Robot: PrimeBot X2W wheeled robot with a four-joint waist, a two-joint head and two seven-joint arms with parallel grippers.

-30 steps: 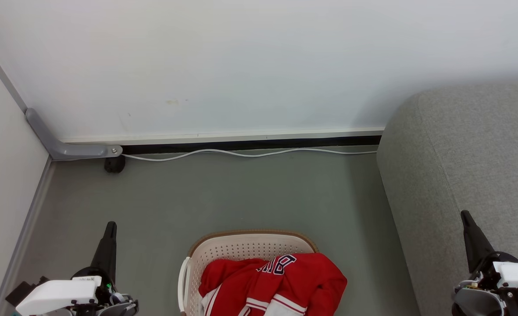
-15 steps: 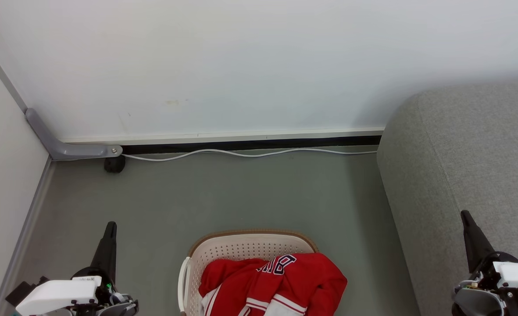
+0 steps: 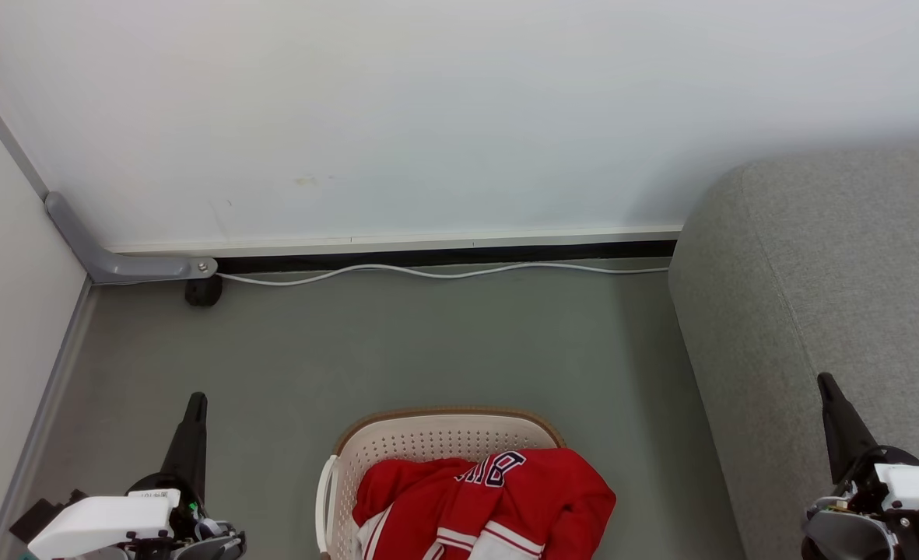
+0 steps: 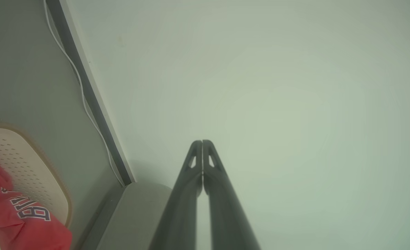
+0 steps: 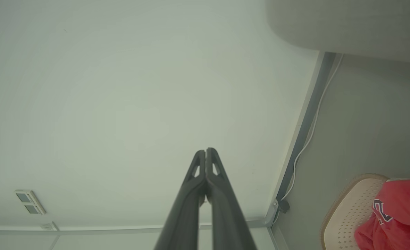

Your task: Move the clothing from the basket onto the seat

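Inside perforated oval basket (image 3: 397,451), soft red clothing (image 3: 490,502)

Even, soft room light; sharp head view, hazy wrist views.
The head view was bright and crisp under flat, diffuse light, without glare; the large grey textured-fabric sofa (image 3: 833,264) laid a faint, soft-edged shadow on the plain white wall (image 3: 428,117) and the grey-green floor (image 3: 428,342) beside it. Both wrist views were dimmer, milky and green-tinted. The left hand (image 4: 202,142) and right hand (image 5: 205,150) were blurred where their long dark fingers (image 4: 180,215) neared the lens, and the soft bright red jersey (image 4: 14,222) looked washed towards pink at the frame's corner.
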